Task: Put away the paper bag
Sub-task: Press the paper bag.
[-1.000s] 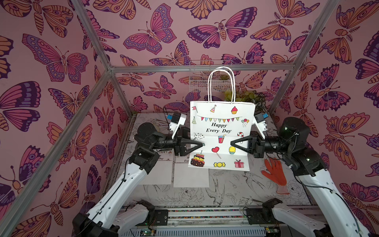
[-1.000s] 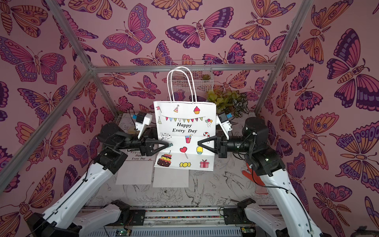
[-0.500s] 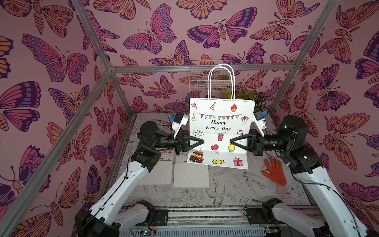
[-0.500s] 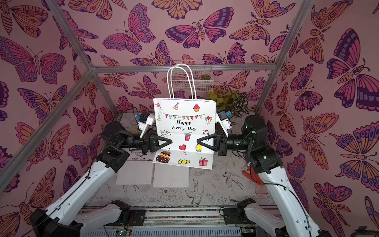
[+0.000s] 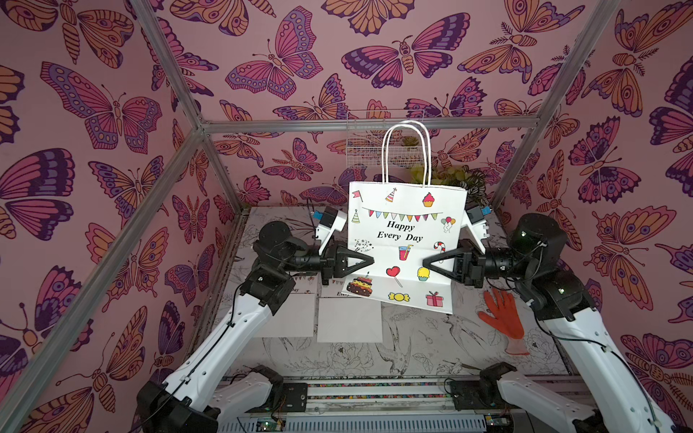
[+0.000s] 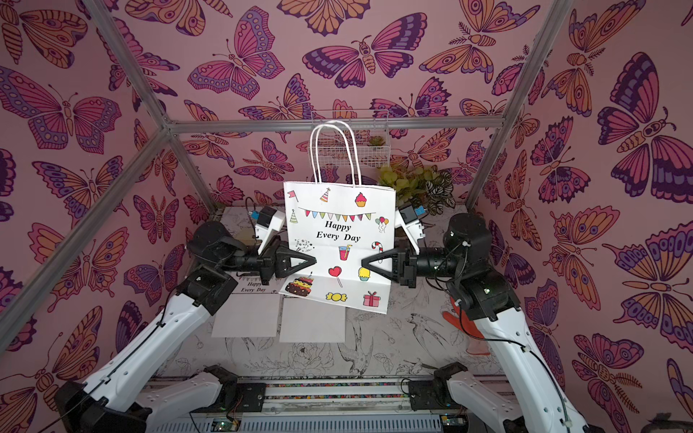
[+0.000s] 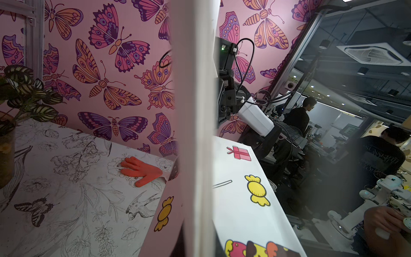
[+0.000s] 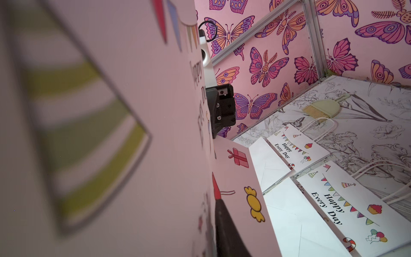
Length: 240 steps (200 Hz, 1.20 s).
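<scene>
The white paper bag (image 5: 405,240) (image 6: 337,232), printed "Happy Every Day", hangs upright above the table between my two arms. Its handles point up and its bottom flap is creased forward. My left gripper (image 5: 372,259) (image 6: 314,259) is shut on the bag's left edge. My right gripper (image 5: 424,261) (image 6: 362,261) reaches over the right edge, one finger (image 8: 224,229) lying flat on the bag's printed face. The other finger is hidden behind the paper. In both wrist views the bag (image 7: 240,200) (image 8: 133,111) fills the near field.
Two folded bags (image 5: 283,318) (image 5: 348,322) lie flat on the table below, seen also as flat bags (image 8: 295,144) (image 8: 347,200). An orange glove (image 5: 500,315) (image 7: 142,170) lies at the right. A plant (image 5: 461,180), a wire basket (image 5: 369,150) and a small brush (image 8: 322,108) stand at the back.
My left gripper has closed on the bag's left edge. The bag has hardly moved, still upright between both arms.
</scene>
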{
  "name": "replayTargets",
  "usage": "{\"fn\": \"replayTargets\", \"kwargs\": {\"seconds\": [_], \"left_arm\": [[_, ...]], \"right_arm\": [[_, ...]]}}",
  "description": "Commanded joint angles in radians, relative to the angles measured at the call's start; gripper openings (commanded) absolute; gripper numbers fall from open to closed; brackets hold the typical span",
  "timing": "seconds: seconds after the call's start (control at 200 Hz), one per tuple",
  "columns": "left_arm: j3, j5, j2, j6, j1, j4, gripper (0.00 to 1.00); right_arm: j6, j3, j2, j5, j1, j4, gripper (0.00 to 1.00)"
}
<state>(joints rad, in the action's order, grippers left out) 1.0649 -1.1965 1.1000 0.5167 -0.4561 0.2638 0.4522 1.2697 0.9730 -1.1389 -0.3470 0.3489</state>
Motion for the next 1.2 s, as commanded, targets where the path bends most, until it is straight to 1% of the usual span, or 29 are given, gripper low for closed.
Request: {"fn": "replayTargets", "kwargs": {"seconds": [0.0, 0.085, 0.13, 0.155, 0.22, 0.24, 0.4, 0.421, 0.461, 0.496, 0.516, 0.556, 0.581, 0.601, 0.616, 0.666, 0.701, 0.736, 0.846, 0.891, 0.931, 0.966, 0.986, 1.016, 1.036, 1.051, 1.066, 1.101, 1.196], "left_arm": [[0.024, 0.016, 0.001, -0.026, 0.005, -0.013, 0.0], [0.025, 0.014, 0.001, -0.029, 0.005, -0.018, 0.0], [0.027, 0.014, 0.001, -0.03, 0.005, -0.02, 0.0], [0.027, 0.015, 0.002, -0.031, 0.005, -0.021, 0.0], [0.027, 0.012, 0.001, -0.029, 0.005, -0.02, 0.0], [0.026, 0.013, 0.004, -0.03, 0.005, -0.021, 0.0], [0.027, 0.009, 0.0, -0.032, 0.005, -0.024, 0.0], [0.027, 0.01, 0.0, -0.033, 0.006, -0.025, 0.0], [0.027, 0.009, 0.0, -0.035, 0.005, -0.026, 0.0], [0.027, 0.008, 0.001, -0.034, 0.005, -0.026, 0.0], [0.026, 0.008, 0.001, -0.034, 0.005, -0.027, 0.0], [0.027, 0.006, 0.0, -0.034, 0.005, -0.028, 0.0], [0.027, 0.007, 0.001, -0.035, 0.005, -0.028, 0.0], [0.027, 0.005, 0.001, -0.035, 0.005, -0.028, 0.0], [0.027, 0.006, 0.001, -0.036, 0.005, -0.028, 0.0], [0.027, 0.005, 0.0, -0.036, 0.005, -0.029, 0.0], [0.027, 0.003, 0.0, -0.037, 0.005, -0.031, 0.0], [0.027, 0.004, 0.0, -0.038, 0.005, -0.031, 0.0], [0.027, 0.002, -0.002, -0.041, 0.005, -0.037, 0.0], [0.026, 0.001, -0.002, -0.043, 0.005, -0.038, 0.0], [0.027, 0.0, -0.003, -0.044, 0.005, -0.04, 0.0], [0.026, 0.0, -0.002, -0.046, 0.005, -0.041, 0.0], [0.027, 0.001, -0.002, -0.046, 0.005, -0.041, 0.0], [0.028, 0.002, -0.002, -0.047, 0.005, -0.041, 0.0], [0.029, 0.002, 0.001, -0.047, 0.005, -0.041, 0.0], [0.028, 0.002, 0.001, -0.047, 0.005, -0.042, 0.0], [0.029, 0.004, 0.003, -0.049, 0.005, -0.042, 0.0], [0.03, 0.006, 0.008, -0.049, 0.005, -0.041, 0.0], [0.033, 0.01, 0.017, -0.049, 0.005, -0.041, 0.0]], "right_arm": [[-0.032, 0.028, -0.014, -0.027, 0.024, 0.01, 0.31], [-0.032, 0.035, -0.016, -0.027, 0.039, 0.009, 0.42], [-0.034, 0.042, -0.015, -0.027, 0.04, 0.009, 0.43], [-0.035, 0.043, -0.013, -0.027, 0.041, 0.008, 0.37], [-0.031, 0.05, -0.009, -0.029, 0.041, 0.003, 0.07], [-0.032, 0.052, -0.007, -0.028, 0.041, 0.003, 0.0], [-0.017, 0.065, 0.006, -0.027, 0.041, -0.01, 0.0], [-0.017, 0.068, 0.008, -0.027, 0.041, -0.012, 0.04], [-0.017, 0.078, 0.011, -0.023, 0.041, -0.012, 0.22], [-0.017, 0.088, 0.014, -0.017, 0.041, -0.013, 0.41], [-0.017, 0.094, 0.016, -0.013, 0.041, -0.015, 0.49], [-0.018, 0.107, 0.021, -0.006, 0.042, -0.016, 0.59], [-0.02, 0.115, 0.024, -0.003, 0.041, -0.016, 0.61], [-0.02, 0.122, 0.027, -0.001, 0.04, -0.017, 0.6], [-0.021, 0.127, 0.029, 0.0, 0.041, -0.016, 0.56], [-0.022, 0.142, 0.039, 0.001, 0.041, -0.018, 0.32], [-0.022, 0.15, 0.045, 0.004, 0.042, -0.018, 0.12], [-0.021, 0.153, 0.051, 0.008, 0.041, -0.018, 0.0], [-0.015, 0.159, 0.065, 0.008, 0.042, -0.026, 0.01], [-0.005, 0.156, 0.067, 0.008, 0.042, -0.035, 0.13], [0.005, 0.154, 0.066, 0.009, 0.041, -0.051, 0.3], [0.012, 0.153, 0.065, 0.012, 0.042, -0.063, 0.41], [0.019, 0.152, 0.064, 0.013, 0.042, -0.073, 0.45], [0.027, 0.149, 0.065, 0.014, 0.043, -0.09, 0.48], [0.032, 0.148, 0.066, 0.016, 0.042, -0.101, 0.46], [0.034, 0.15, 0.068, 0.017, 0.042, -0.106, 0.39], [0.035, 0.152, 0.07, 0.019, 0.041, -0.108, 0.29], [0.032, 0.16, 0.077, 0.019, 0.041, -0.104, 0.0], [0.023, 0.181, 0.091, 0.019, 0.042, -0.09, 0.0]]}}
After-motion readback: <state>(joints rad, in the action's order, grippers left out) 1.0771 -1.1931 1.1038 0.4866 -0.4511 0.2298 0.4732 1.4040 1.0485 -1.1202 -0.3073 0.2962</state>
